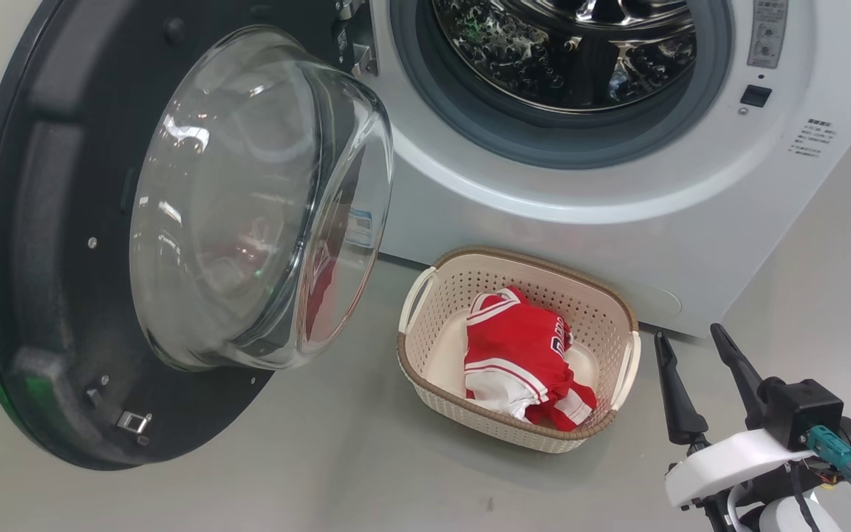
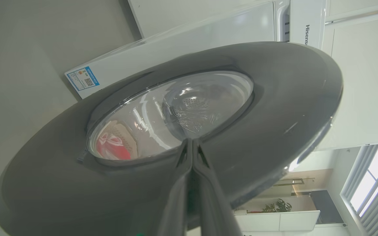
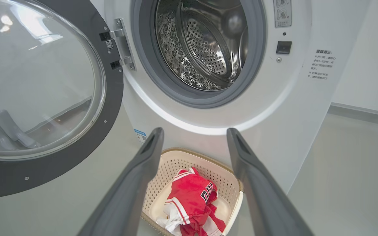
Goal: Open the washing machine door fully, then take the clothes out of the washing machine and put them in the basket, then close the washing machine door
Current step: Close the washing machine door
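door: you see the washing machine door point(image 1: 49, 244) standing wide open, left of the washing machine point(image 1: 617, 244) | load: the clothes point(image 1: 521, 355) lie in the basket point(image 1: 433, 310) on the floor before the machine | left gripper point(image 2: 191, 144): fingers pressed together, tips at the door's outer face, perhaps touching | right gripper point(image 1: 689, 332): spread wide, holding nothing, just beside your basket

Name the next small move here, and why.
Probably push the washing machine door shut with the left jaws: the clothes lie in the basket, the drum looks empty, and those jaws, shut, point at the door's outer face.
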